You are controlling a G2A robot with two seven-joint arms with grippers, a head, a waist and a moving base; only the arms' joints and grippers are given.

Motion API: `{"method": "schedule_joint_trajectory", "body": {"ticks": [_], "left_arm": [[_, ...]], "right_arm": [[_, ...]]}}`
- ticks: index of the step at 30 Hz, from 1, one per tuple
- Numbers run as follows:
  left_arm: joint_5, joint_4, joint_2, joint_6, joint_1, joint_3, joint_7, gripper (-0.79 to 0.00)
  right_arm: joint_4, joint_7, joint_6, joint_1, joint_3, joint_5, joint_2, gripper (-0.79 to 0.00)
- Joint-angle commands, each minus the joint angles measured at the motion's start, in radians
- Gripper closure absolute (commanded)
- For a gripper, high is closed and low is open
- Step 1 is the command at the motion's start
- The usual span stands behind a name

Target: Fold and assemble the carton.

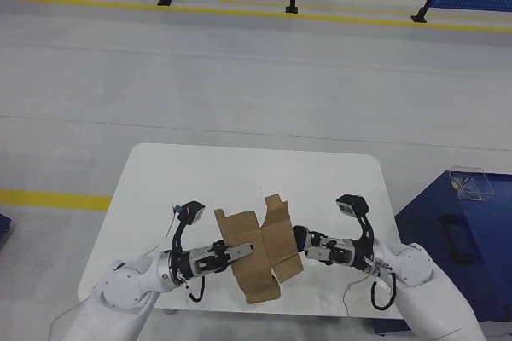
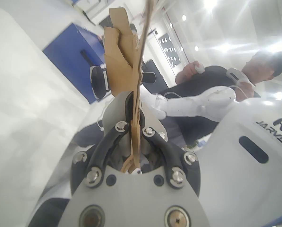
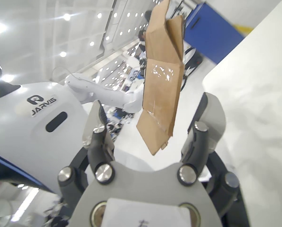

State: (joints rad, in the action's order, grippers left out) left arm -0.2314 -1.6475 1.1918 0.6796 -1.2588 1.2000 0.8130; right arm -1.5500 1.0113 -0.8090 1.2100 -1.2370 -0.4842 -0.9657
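Carton (image 1: 269,256) of brown cardboard, lower centre of the top view, pinched in my left gripper (image 1: 243,251); my right gripper (image 1: 299,239) gapes wide beside it.

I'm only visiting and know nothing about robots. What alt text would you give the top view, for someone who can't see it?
A flattened brown carton is clamped by the left gripper and held over a white table. The right gripper is open at the carton's opposite edge, not gripping it.
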Motion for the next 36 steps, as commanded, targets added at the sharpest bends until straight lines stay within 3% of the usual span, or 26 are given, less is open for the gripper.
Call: {"method": "schedule_joint_trajectory", "body": {"ticks": [1, 4, 8, 12, 13, 15, 17, 18, 20, 28, 29, 30, 31, 36], "left_arm": [[0.022, 0.013, 0.020, 0.045, 0.003, -0.045, -0.213, 0.000], [0.003, 0.061, 0.049, 0.082, 0.025, -0.130, -0.360, 0.000], [-0.039, 0.135, 0.083, 0.135, 0.070, -0.212, -0.482, 0.000], [-0.096, 0.193, 0.106, 0.153, 0.113, -0.275, -0.489, 0.000], [-0.105, 0.204, 0.109, 0.158, 0.122, -0.282, -0.484, 0.000], [-0.125, 0.222, 0.115, 0.166, 0.135, -0.294, -0.472, 0.000], [-0.168, 0.230, 0.120, 0.164, 0.144, -0.305, -0.450, 0.000], [-0.180, 0.237, 0.121, 0.168, 0.148, -0.305, -0.443, 0.000], [-0.201, 0.246, 0.124, 0.174, 0.152, -0.304, -0.434, 0.000], [-0.221, 0.269, 0.131, 0.190, 0.151, -0.286, -0.430, 0.000], [-0.217, 0.271, 0.132, 0.191, 0.149, -0.285, -0.428, -0.240], [-0.207, 0.274, 0.132, 0.186, 0.149, -0.282, -0.426, -0.631], [-0.201, 0.274, 0.132, 0.184, 0.148, -0.279, -0.431, -0.785], [-0.177, 0.278, 0.127, 0.181, 0.134, -0.226, -0.454, -0.785]], "right_arm": [[-0.003, -0.110, -0.110, 0.019, -0.024, 0.106, -0.003, -0.785], [0.009, -0.212, -0.198, 0.041, -0.020, 0.173, -0.013, -0.785], [0.014, -0.326, -0.203, 0.040, 0.006, 0.312, -0.034, -0.785], [0.023, -0.417, -0.203, 0.037, 0.037, 0.348, -0.051, -0.785], [0.030, -0.434, -0.203, 0.035, 0.039, 0.363, -0.054, -0.736], [0.043, -0.464, -0.203, 0.031, 0.046, 0.382, -0.060, -0.714], [0.056, -0.487, -0.203, 0.028, 0.053, 0.394, -0.065, -0.342], [0.061, -0.493, -0.203, 0.026, 0.058, 0.396, -0.067, -0.308], [0.069, -0.500, -0.203, 0.022, 0.062, 0.400, -0.069, 0.000], [0.077, -0.504, -0.203, 0.028, 0.069, 0.395, -0.074, 0.000], [0.076, -0.502, -0.203, 0.029, 0.070, 0.394, -0.074, 0.000], [0.075, -0.501, -0.203, 0.030, 0.070, 0.393, -0.074, 0.000], [0.074, -0.499, -0.203, 0.030, 0.070, 0.393, -0.074, 0.000], [0.062, -0.478, -0.201, 0.038, 0.063, 0.364, -0.070, 0.000]]}}
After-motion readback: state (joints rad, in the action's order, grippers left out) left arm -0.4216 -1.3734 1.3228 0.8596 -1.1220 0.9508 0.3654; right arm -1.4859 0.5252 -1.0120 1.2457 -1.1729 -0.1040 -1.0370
